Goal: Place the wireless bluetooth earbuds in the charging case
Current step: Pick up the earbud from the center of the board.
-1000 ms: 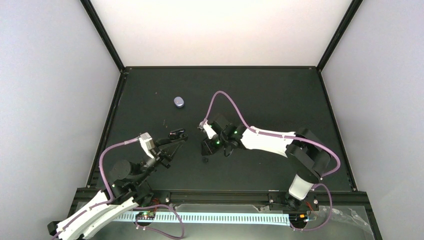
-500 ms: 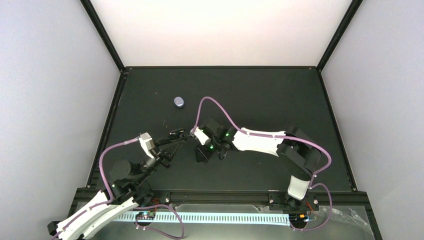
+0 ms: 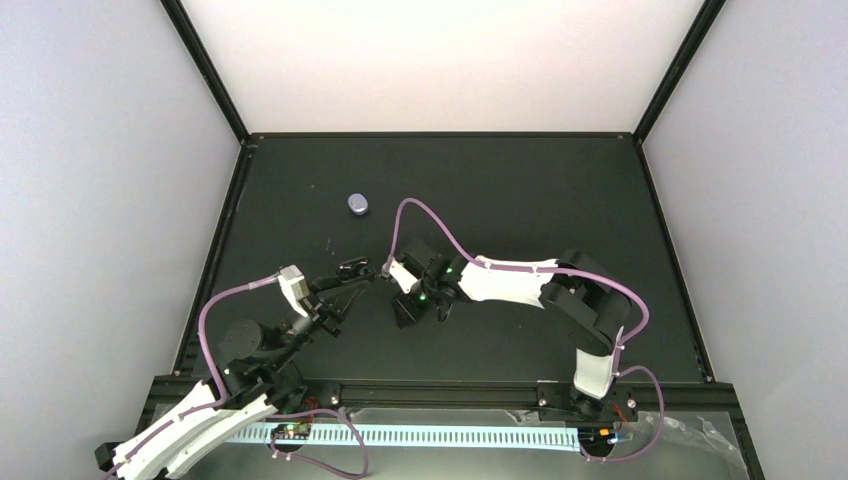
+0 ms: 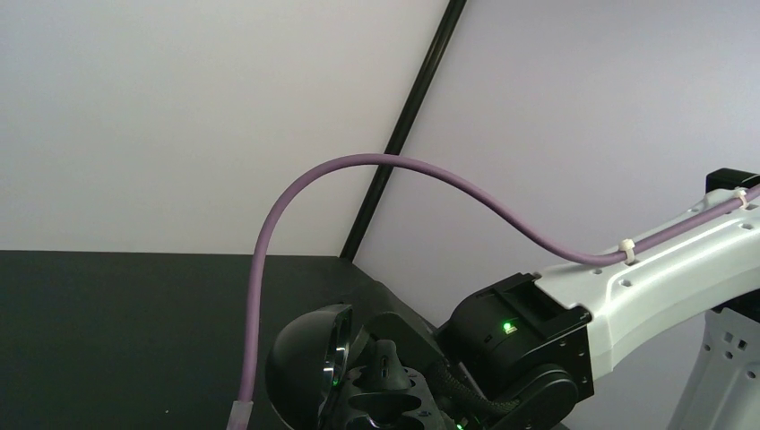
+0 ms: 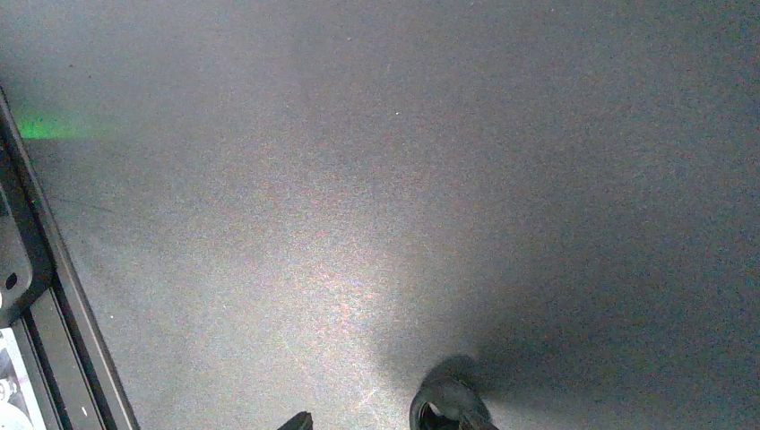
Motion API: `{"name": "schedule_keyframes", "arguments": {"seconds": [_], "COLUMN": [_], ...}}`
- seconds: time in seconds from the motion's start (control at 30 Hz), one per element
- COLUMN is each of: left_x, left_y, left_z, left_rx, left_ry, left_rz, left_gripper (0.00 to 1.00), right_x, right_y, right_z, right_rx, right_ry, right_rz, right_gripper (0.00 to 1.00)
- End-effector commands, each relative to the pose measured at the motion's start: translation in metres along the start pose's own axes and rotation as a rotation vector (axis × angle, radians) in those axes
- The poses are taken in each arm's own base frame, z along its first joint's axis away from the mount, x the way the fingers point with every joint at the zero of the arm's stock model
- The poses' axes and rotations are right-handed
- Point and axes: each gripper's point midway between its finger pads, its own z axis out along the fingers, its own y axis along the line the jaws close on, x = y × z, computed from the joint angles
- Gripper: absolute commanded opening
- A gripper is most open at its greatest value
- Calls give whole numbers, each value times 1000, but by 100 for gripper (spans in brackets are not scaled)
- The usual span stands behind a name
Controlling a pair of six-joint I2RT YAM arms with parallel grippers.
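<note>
The lavender charging case [image 3: 357, 204] lies shut on the black table at the far left, apart from both arms. My left gripper [image 3: 350, 270] is shut on a black oval clamshell piece [image 4: 309, 363], held above the table. Its domed lid is open, and a small black nub [image 4: 385, 358] stands in its base. My right gripper [image 3: 405, 308] points down at the table, its jaws open. In the right wrist view one small black rounded earbud [image 5: 445, 405] lies on the table by the right finger, with the left fingertip [image 5: 300, 419] well apart from it. No second loose earbud shows.
The right arm's purple cable [image 3: 425, 212] loops over the table's middle and crosses the left wrist view [image 4: 376, 163]. The table's near rail [image 5: 54, 296] runs along the left of the right wrist view. White walls enclose the table.
My right gripper has moved left, towards the left gripper, and now covers the spot where a small black nub lay. The left arm and the lavender case have not moved.
</note>
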Motion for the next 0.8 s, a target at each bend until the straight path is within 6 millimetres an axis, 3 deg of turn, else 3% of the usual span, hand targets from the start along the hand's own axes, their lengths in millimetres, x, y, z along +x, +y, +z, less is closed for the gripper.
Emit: {"name": "schedule_keyframes", "arguments": {"seconds": [0.0,0.33,0.77], "left_x": [2,3,5], "left_y": [1,2,2], "left_z": [0,0,0], "left_rx": [-3,-5,-7], "left_ry": [4,6,9], "left_rz": [8,5,2], "left_gripper": [2,2,2], "right_x": [0,6,-4], "right_y": [-6,-17,-30], "right_z": [4,6,-3], "right_rx": [30,86,170], "right_ry": [8,18,-30], "right_rz": [-5,7,19], "right_gripper": [42,35,24]}}
